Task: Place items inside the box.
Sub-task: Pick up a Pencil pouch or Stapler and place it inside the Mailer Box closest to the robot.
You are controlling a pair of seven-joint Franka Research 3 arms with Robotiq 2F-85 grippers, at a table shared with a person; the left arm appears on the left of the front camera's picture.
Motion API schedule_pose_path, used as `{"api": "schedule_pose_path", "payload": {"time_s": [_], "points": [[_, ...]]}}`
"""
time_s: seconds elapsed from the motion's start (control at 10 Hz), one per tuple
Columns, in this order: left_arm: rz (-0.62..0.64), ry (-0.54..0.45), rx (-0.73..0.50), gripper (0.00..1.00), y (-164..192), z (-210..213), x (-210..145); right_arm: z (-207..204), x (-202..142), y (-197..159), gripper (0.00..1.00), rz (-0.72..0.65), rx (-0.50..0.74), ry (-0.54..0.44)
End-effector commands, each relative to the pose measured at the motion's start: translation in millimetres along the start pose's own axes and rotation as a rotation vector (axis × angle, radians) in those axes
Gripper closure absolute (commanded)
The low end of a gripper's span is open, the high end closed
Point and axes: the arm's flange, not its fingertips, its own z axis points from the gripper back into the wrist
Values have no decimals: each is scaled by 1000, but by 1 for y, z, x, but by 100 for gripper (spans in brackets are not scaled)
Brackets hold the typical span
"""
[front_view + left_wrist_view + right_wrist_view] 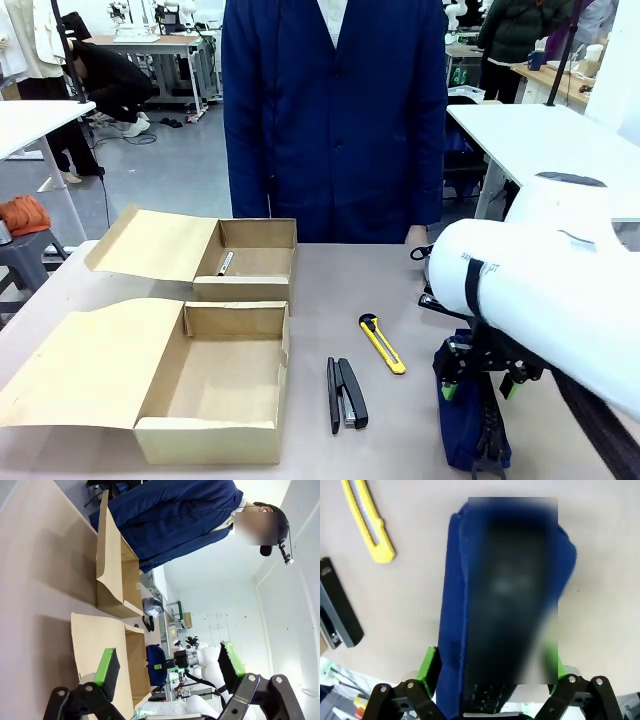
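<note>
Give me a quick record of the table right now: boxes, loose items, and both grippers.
far box: open, marker pen inside
near box: open
loose on table: stapler, utility knife, pouch
right gripper: open, astride the pouch
left gripper: open, holding nothing
person: standing at far side

Marker pen [226, 263], seemingly, lies inside the farther open box [243, 290]. Black stapler [346, 393] lies flat; nearer open box [205, 440] at its nine o'clock, yellow utility knife [382, 343] at one, navy pouch [462, 425] at three.
</note>
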Motion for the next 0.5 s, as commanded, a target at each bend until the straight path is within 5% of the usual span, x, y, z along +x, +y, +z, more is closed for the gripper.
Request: {"api": "schedule_pose_path", "payload": {"time_s": [0.0,0.1,0.2,0.3,0.4], "points": [[-22,-16,-27,0,-2,-1,0,-17,-11,-5,0,-19,-2,-20],[-22,-16,-27,0,-2,-1,0,-22,-12,-6,0,-11,-7,-6],[-22,-16,-27,0,-2,-1,0,-23,-13,-9,60,-4,-13,12],[-22,-16,-27,0,-2,-1,0,-23,-14,-9,60,-6,-12,8],[-22,-16,-27,0,-2,-1,0,-21,-13,-11,100,-9,-10,6]]}}
